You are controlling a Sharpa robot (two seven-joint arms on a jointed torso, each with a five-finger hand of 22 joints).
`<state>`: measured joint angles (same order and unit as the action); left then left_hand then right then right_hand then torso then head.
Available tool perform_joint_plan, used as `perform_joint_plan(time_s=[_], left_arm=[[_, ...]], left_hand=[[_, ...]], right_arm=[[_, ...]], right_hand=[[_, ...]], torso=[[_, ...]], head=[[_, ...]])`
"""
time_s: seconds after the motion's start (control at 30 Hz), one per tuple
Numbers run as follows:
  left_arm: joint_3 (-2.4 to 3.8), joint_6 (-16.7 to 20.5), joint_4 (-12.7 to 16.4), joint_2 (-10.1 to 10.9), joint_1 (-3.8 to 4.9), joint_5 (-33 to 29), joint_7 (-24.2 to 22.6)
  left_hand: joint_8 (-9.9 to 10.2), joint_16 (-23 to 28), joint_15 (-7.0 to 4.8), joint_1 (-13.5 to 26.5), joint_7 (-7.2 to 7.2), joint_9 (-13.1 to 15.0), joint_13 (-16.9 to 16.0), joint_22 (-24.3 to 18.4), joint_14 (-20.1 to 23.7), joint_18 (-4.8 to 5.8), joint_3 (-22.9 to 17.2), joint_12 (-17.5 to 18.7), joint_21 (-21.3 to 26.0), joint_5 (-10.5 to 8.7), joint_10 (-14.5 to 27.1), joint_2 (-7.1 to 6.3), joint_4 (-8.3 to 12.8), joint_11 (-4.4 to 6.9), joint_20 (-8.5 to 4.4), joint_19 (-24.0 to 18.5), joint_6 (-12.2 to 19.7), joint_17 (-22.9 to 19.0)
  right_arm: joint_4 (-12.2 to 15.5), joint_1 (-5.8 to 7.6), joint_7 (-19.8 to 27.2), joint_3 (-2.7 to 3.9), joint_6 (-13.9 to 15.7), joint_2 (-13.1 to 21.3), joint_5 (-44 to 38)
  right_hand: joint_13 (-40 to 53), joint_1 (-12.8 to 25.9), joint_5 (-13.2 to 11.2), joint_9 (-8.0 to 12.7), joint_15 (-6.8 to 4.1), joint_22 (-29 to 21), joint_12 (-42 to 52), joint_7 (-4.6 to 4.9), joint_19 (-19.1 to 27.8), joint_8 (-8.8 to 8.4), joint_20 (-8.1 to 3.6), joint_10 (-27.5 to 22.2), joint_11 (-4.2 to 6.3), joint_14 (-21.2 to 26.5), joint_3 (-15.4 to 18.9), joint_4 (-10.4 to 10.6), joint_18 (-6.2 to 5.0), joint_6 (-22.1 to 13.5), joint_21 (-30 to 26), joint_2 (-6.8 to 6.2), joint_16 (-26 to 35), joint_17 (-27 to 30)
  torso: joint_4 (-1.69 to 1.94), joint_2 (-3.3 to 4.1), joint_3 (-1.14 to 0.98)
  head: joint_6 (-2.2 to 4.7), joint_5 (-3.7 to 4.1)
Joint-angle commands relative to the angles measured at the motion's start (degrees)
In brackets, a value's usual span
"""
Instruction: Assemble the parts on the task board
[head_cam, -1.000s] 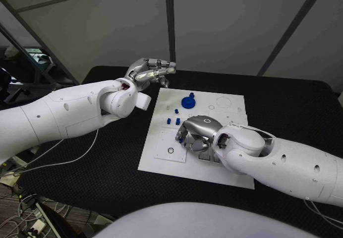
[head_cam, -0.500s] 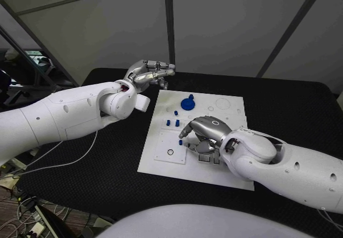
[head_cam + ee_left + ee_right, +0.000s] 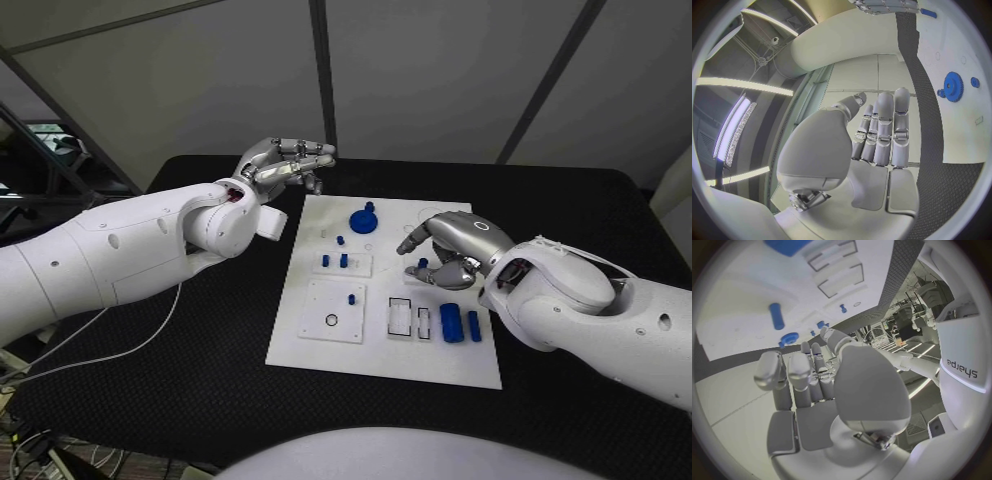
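Both my hands hover at the task board, holding nothing.

My right hand hangs over the white task board on the black tabletop, fingers loosely curled and apart, seemingly empty. My left hand, fingers apart, hovers off its far corner. Blue parts lie on the board; a blue gear sits farther back.

Black table, grey walls

The table carries a fine textured black mat, and a thin white cable trails across its left side. Pale wall panels with dark seams stand just behind it.
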<state>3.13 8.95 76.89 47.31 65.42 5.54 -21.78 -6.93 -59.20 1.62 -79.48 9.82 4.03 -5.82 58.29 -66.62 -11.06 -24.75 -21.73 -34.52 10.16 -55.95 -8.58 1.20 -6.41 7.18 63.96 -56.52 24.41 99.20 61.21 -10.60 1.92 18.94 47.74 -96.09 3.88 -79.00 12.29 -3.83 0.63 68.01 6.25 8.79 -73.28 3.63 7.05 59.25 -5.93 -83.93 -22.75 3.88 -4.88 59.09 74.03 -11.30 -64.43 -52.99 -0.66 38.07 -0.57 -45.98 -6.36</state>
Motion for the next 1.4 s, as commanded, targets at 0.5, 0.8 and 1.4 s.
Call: perform_joint_plan(time_s=[0.5,0.8,1.4], left_arm=[[-0.01,-1.3,-0.3,-0.3,-0.05,-0.2,-0.2],[-0.01,-1.3,-0.3,-0.2,-0.06,-0.2,-0.2],[-0.01,-1.3,-0.2,-0.1,-0.06,-0.2,0.0]], left_hand=[[-0.2,0.3,0.01,0.3,0.26,-0.1,0.0,-0.1,0.4,0.59,0.2,-0.4,0.3,0.22,0.3,0.27,0.1,-0.03,0.05,-0.2,0.2,-0.1],[-0.2,0.3,0.01,0.2,0.26,-0.1,0.0,-0.1,0.4,0.59,0.2,-0.5,0.3,0.21,0.3,0.29,0.2,-0.02,0.05,-0.2,0.2,-0.1],[-0.3,0.3,0.01,0.3,0.29,-0.1,0.0,-0.1,0.4,0.59,0.3,-0.6,0.3,0.19,0.2,0.34,0.1,-0.02,0.06,-0.3,0.2,-0.2]], right_arm=[[-3.9,0.38,-1.8,0.35,-8.9,-0.9,-2.0],[-4.8,0.38,-2.6,0.34,-11.1,-1.6,-2.3],[-5.4,0.36,-3.2,0.33,-6.1,-2.1,-3.5]], right_hand=[[0.0,-1.1,-0.2,-0.1,0.23,-1.2,1.7,-0.81,0.8,0.11,-0.01,-0.8,0.07,0.4,1.7,0.4,-0.95,-0.2,-1.1,0.25,0.7,1.0],[0.2,-2.2,0.1,-0.4,-0.38,0.6,4.4,-0.50,-0.9,0.97,-0.51,2.8,0.83,0.2,0.6,0.9,-0.51,2.1,0.2,1.41,0.3,1.1],[0.9,-4.8,-1.9,-1.0,-1.73,5.6,6.7,-1.13,-4.7,2.43,-1.74,10.4,2.53,-1.0,-3.7,-0.2,0.67,6.3,4.2,4.27,-3.3,-2.6]], torso=[[0.07,0.08,0.08],[-0.01,0.11,0.05],[-0.03,0.02,0.06]], head=[[0.35,0.82],[0.18,0.78],[-0.15,0.95]])
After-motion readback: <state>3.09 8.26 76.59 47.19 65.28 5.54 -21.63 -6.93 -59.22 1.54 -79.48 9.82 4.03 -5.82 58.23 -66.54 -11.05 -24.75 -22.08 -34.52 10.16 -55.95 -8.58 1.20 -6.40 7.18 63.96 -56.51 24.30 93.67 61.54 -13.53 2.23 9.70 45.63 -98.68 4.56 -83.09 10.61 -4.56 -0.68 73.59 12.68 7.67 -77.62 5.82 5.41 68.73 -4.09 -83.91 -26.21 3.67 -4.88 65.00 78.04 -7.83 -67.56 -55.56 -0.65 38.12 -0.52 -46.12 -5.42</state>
